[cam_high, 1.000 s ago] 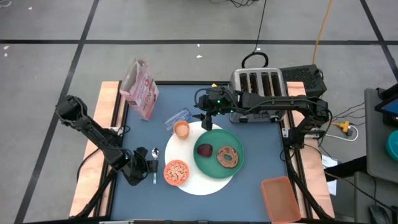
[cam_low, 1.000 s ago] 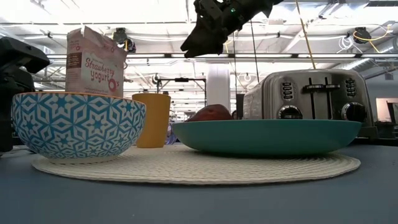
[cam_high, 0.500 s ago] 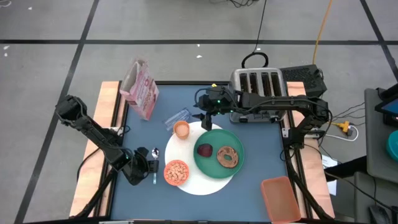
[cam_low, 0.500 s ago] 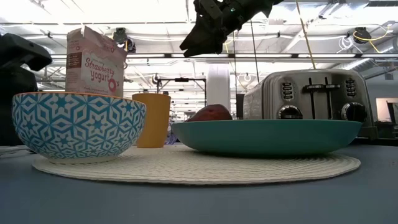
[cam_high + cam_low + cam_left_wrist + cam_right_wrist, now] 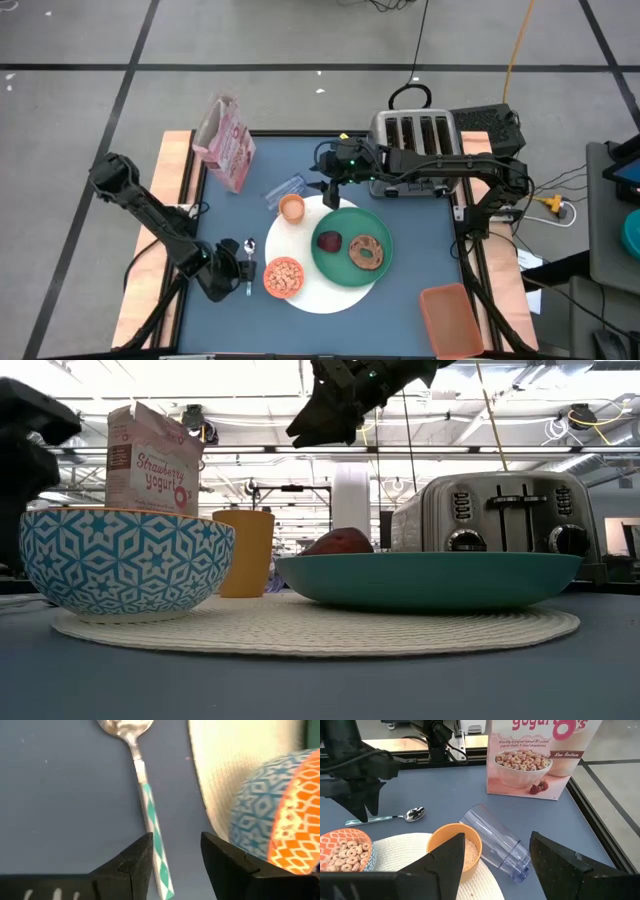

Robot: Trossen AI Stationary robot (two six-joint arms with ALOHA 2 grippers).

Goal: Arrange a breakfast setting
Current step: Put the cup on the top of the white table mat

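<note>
The left gripper (image 5: 175, 857) hangs just above the metal spoon (image 5: 142, 795), its fingers parted on both sides of the striped handle and not pressing it, so the spoon lies released on the blue table (image 5: 280, 165), at 9 o'clock of the white disc (image 5: 330, 295).

The risk I see is here: if this gripper lifts at a slant, one finger may catch the handle and drag the spoon against the small bowl (image 5: 284, 277), which stands very near.

The right gripper (image 5: 492, 857) hovers with open fingers above the orange cup (image 5: 455, 847) and holds nothing. The clear glass (image 5: 495, 842) lies on its side touching the cup (it is empty, and it can roll); a careless descent could push it away or tip the cup.

The bowl holds cereal rings and the cup some pale grainy filling. The green plate (image 5: 375, 275) carries the brown bagel (image 5: 366, 251) and, at its 9 o'clock, the dark red fruit (image 5: 329, 241).
</note>
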